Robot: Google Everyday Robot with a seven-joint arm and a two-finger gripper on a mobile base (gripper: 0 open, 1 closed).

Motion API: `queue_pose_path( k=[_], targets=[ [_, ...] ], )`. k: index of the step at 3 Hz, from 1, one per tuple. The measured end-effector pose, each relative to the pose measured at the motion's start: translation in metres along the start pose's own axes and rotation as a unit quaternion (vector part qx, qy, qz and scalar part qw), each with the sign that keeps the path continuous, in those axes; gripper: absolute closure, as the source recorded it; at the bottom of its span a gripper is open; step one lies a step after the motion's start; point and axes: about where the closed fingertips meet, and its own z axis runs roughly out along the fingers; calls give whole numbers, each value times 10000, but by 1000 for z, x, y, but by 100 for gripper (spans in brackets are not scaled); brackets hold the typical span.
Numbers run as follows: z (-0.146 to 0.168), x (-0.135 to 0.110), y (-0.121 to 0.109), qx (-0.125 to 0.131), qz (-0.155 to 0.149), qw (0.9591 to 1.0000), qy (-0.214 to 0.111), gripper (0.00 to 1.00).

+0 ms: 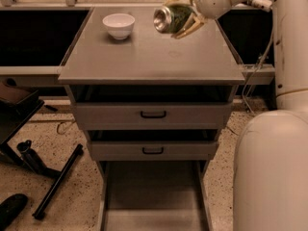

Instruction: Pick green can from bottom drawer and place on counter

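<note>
My gripper [185, 14] is shut on the green can [169, 17] and holds it on its side in the air above the far right part of the counter [144, 57]. The can's silver round end faces left. The bottom drawer [151, 196] is pulled out at the foot of the cabinet, and its plain grey floor is bare. My white arm reaches in from the upper right.
A white bowl [119, 25] stands on the counter's far left. Two shallower grey drawers with black handles [153, 114] sit partly open below the top. My white body [272, 172] fills the lower right. Black bars [55, 182] lie on the speckled floor at left.
</note>
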Motion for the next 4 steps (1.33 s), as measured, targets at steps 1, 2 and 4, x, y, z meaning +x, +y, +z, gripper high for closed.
queue_pose_path(
  k=[1,2,4],
  targets=[
    [26,-1,10,-240,-15,9996,-144,100],
    [26,-1,10,-241,-15,9996,-144,100],
    [106,54,24,-1071,130,9932,436,100]
  ],
)
